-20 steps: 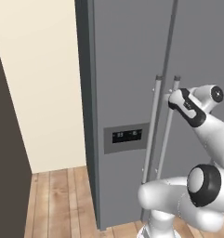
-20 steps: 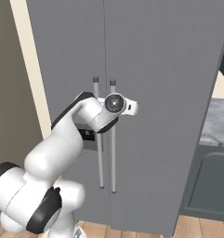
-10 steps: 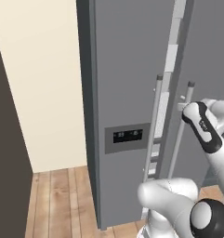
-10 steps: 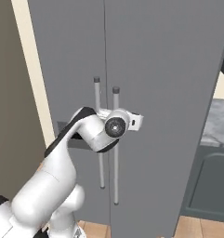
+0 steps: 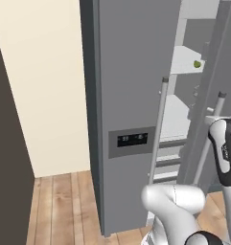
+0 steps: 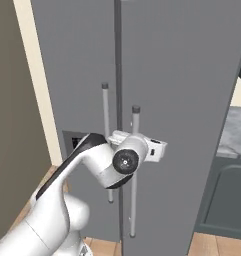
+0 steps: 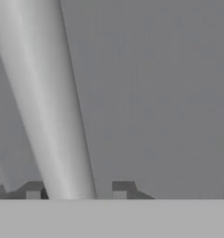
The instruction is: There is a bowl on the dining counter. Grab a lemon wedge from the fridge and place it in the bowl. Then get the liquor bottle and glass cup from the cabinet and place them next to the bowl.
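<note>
- Plainly, the fridge [image 5: 131,95] is the largest thing here, a tall grey unit with a dark dispenser panel [image 5: 132,139] on its left door; its right door [image 6: 192,100] stands swung partly out, so the left base view looks past its edge onto white shelves [image 5: 184,60] inside.
- The arm reaches up to the right door's bar handle [image 7: 43,102], a long silver rod that the hand view shows running up between the two finger tips.
- The gripper [image 7: 76,188] has its fingers [image 7: 121,188] set on either side of that bar, half spread and closed about it as far as I can judge; the contact itself lies under the bottom edge of the hand view.
- A small yellow-green thing [image 5: 197,63] sits on an upper shelf, most likely the lemon wedge, though it is too small to be sure.
- Step in hand, by my reading: opening the fridge, the first part of fetching the wedge.
- The next move calls for pulling the door wider along its arc, then letting go of the bar and reaching to that upper shelf.
</note>
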### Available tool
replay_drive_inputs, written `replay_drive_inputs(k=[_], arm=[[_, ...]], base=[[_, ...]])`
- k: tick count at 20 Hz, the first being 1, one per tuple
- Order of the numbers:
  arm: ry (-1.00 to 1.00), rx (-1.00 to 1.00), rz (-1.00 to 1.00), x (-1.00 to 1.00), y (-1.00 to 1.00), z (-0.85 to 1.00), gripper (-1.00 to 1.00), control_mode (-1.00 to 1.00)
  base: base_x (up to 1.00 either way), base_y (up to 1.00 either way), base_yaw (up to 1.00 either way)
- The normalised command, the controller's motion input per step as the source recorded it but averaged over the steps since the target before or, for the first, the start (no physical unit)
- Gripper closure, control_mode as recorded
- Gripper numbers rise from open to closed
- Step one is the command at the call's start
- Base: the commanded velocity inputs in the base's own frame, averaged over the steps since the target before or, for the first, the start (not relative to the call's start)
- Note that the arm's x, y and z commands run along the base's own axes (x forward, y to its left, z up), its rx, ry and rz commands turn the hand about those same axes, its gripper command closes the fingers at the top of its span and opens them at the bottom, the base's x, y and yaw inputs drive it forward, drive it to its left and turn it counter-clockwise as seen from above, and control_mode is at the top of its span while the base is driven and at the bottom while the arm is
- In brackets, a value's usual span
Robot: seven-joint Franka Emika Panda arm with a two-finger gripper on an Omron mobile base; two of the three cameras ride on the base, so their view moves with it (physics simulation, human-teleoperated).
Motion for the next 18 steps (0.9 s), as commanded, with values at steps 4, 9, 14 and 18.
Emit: replay_drive_inputs(k=[4, 9, 14, 18], arm=[[0.00, 0.00, -0.12, -1.00, -1.00, 0.12, 1.00, -1.00], [0.00, -0.03, -0.10, -1.00, -0.73, 0.20, -1.00, -1.00], [-0.07, -0.03, -0.01, -1.00, -0.09, 0.44, -1.00, -1.00], [-0.07, -0.03, 0.01, -1.00, 0.47, 0.46, -1.00, -1.00]], base=[[0.00, 0.00, 0.00], [0.00, 0.00, 0.00], [0.00, 0.00, 0.00], [0.00, 0.00, 0.00]])
